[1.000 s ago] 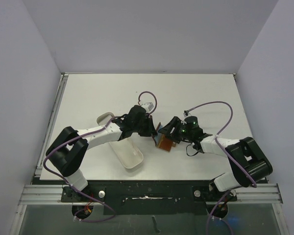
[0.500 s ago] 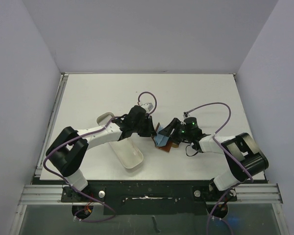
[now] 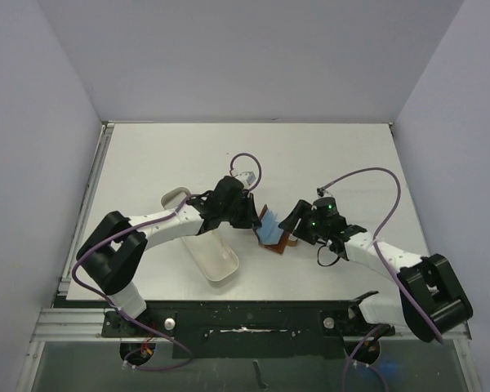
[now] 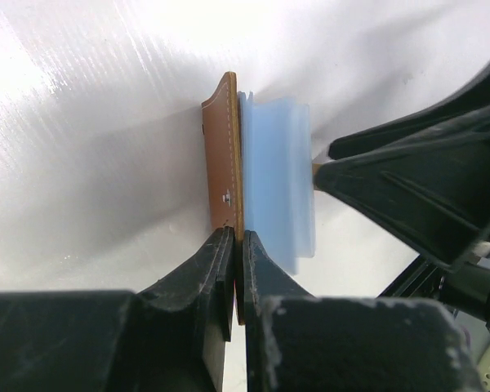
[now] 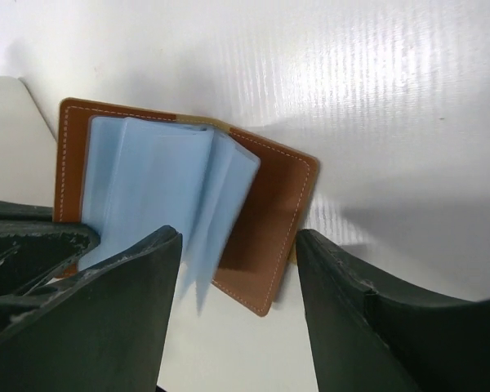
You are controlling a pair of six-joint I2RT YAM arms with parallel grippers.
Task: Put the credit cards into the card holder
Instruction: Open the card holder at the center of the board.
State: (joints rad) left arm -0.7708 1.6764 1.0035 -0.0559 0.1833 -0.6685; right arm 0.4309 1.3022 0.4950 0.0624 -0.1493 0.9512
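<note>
The card holder (image 3: 271, 234) lies on the white table (image 3: 327, 155) near its middle, a little toward 5 o'clock from centre in the top view. It is a reddish-brown leather wallet with pale stitching along its edge, standing open; a fan of pale blue translucent sleeves (image 5: 159, 175) spreads out of it.

The left gripper (image 4: 237, 238) is at the holder's 10 o'clock in the top view; its jaws are pinched almost together on the edge of one leather cover, the thin flap clamped between the two black fingers (image 4: 202, 271). In the left wrist view that cover is seen edge-on, running toward 12 o'clock from the fingertips, with the blue sleeves just beside it at 3 o'clock.

The right wrist view shows the leather spread wider, one rounded corner pointing toward 5 o'clock, the sleeves lying across its inner face.

The right gripper (image 5: 238, 237) sits at the holder's 2 o'clock in the top view, its jaws spread wide and gripping nothing. From its own wrist camera its fingers (image 5: 355, 318) stand to either side of the holder's near edge; the one at 7 o'clock overlaps the sleeves, the one at 4 o'clock is apart from the leather; whether the first one touches the sleeves cannot be told.

A white oblong tray (image 3: 215, 255) rests at the holder's 8 o'clock, near the table's front edge; the left arm crosses over it.
</note>
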